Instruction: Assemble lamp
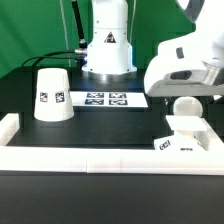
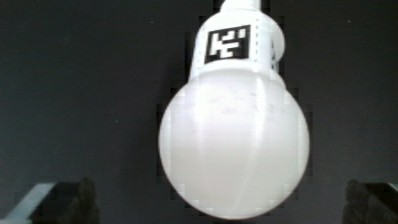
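Observation:
The white bulb fills the wrist view, lying on the black table with its tagged stem pointing away. My gripper is open; its dark fingers stand wide on either side of the bulb's round end, with gaps and no contact. In the exterior view my gripper hangs just over the bulb at the exterior view's right. The flat square base with its tags lies just in front of the bulb. The tapered shade stands at the exterior view's left.
The marker board lies in the middle behind the parts. The big white robot pedestal stands behind it. A low white wall runs along the front and turns up the left side.

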Tool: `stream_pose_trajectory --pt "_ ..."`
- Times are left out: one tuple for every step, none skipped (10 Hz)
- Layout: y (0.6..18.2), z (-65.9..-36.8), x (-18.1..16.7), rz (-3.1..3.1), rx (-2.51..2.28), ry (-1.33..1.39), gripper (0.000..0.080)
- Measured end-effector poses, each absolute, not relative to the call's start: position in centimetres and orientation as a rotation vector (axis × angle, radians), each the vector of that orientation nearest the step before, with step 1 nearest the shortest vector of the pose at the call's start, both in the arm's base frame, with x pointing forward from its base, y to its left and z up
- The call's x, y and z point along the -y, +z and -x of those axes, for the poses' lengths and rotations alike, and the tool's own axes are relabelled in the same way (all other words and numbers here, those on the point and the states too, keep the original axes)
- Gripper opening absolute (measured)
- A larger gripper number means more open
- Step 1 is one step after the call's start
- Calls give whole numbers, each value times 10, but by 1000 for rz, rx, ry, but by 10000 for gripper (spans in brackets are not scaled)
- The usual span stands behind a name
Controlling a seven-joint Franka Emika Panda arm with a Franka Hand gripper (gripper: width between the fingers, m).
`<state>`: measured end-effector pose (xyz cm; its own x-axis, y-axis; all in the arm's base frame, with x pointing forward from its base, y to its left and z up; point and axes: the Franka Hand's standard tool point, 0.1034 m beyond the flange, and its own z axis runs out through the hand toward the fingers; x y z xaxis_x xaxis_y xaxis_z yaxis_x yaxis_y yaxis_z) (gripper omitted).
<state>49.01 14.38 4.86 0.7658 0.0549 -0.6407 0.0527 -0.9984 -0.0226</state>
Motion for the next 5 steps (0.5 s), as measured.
stream_pose_trajectory --pt "44 -483 -142 2956 46 1088 699" --pt "42 -479 -143 2959 16 1105 699" --pt "40 -476 -143 2962 -1 1114 699" --pt "38 -474 -143 2962 -7 1123 699" --pt "37 -471 -142 2960 -10 1130 699"
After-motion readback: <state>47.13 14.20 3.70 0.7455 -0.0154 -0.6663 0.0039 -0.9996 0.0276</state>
